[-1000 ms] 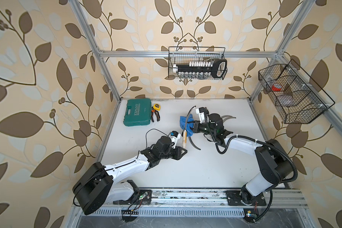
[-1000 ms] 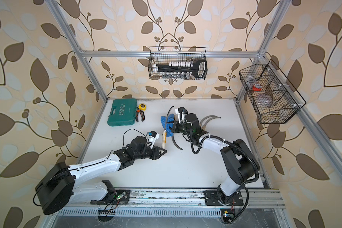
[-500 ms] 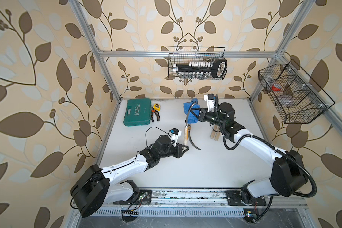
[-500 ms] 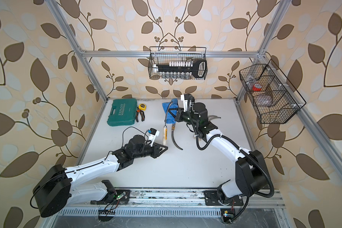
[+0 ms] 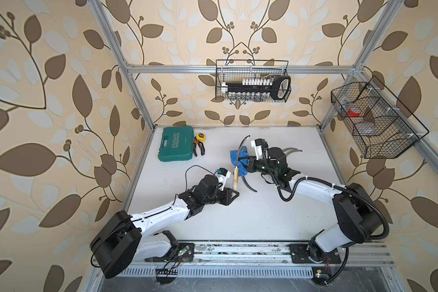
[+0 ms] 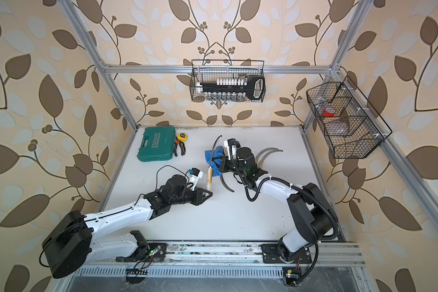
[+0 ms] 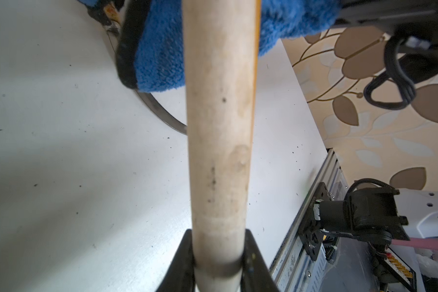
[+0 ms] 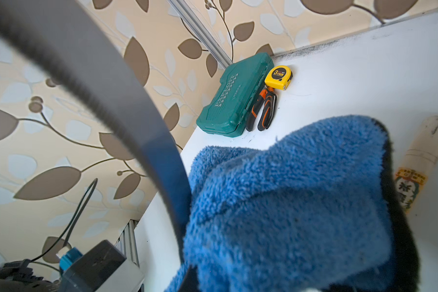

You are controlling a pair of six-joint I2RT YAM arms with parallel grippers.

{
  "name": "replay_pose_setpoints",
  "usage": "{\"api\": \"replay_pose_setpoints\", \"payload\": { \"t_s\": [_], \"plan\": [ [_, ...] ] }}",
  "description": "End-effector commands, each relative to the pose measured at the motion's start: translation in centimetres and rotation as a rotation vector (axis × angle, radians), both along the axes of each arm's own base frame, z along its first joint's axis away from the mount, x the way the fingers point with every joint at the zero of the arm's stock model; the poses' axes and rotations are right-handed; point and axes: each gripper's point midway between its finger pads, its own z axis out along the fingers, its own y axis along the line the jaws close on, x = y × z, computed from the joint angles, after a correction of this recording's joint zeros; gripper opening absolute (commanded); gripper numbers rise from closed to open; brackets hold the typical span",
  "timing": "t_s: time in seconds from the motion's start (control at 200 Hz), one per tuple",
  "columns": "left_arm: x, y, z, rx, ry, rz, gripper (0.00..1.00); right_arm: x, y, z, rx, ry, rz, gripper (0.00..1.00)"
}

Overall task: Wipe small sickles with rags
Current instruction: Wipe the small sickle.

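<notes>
My left gripper (image 5: 234, 194) (image 7: 219, 252) is shut on the butt end of one small sickle's pale wooden handle (image 5: 235, 177) (image 7: 220, 151), and its thin grey blade (image 5: 242, 146) (image 8: 106, 88) curves away toward the back wall. My right gripper (image 5: 246, 160) is shut on the blue rag (image 5: 238, 156) (image 8: 288, 202), which is bunched around the blade's base just above the handle. Another sickle's blade (image 5: 249, 184) (image 7: 162, 113) lies on the table beside the rag. More sickle blades (image 5: 292, 151) show behind the right wrist, their handles hidden.
A green tool case (image 5: 177, 148) (image 8: 233, 96), orange-handled pliers (image 5: 199, 149) and a yellow tape measure (image 5: 200, 136) sit at the back left. A wire basket (image 5: 252, 84) hangs on the back wall and another basket (image 5: 374, 121) on the right wall.
The right gripper slid the rag up the blade toward its tip, then came back down to the blade's base. The left gripper has kept its hold on the handle.
</notes>
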Motion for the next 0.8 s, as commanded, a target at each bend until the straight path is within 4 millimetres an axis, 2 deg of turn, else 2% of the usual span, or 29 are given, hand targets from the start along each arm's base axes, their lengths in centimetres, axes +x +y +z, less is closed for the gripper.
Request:
{"api": "replay_pose_setpoints", "payload": {
  "t_s": [0.0,0.125,0.25,0.47,0.62,0.71,0.795],
  "plan": [
    [0.3,-0.5,2.3,-0.052,-0.078,-0.016,0.0,0.9,0.7,3.1,0.011,-0.106,0.001,0.0],
    [0.1,-0.3,2.4,-0.051,-0.083,-0.014,0.0,2.3,0.0,7.0,0.014,-0.201,-0.031,0.0],
    [0.0,-0.2,2.3,-0.046,-0.085,-0.017,0.0,3.5,-1.5,11.0,0.051,-0.267,-0.065,0.0],
    [0.1,-0.2,2.1,-0.04,-0.084,-0.016,0.0,2.7,-4.0,16.7,0.063,-0.379,-0.129,0.0],
    [0.2,-0.3,1.9,-0.04,-0.078,-0.018,0.0,1.3,-5.6,18.4,0.06,-0.422,-0.162,0.0],
    [0.3,-0.3,1.7,-0.034,-0.074,-0.016,0.0,0.2,-6.3,18.2,0.052,-0.431,-0.175,0.0],
    [0.5,0.3,1.3,-0.006,-0.074,0.016,0.0,-0.4,-8.1,17.5,0.032,-0.432,-0.25,0.0]
  ]
}}
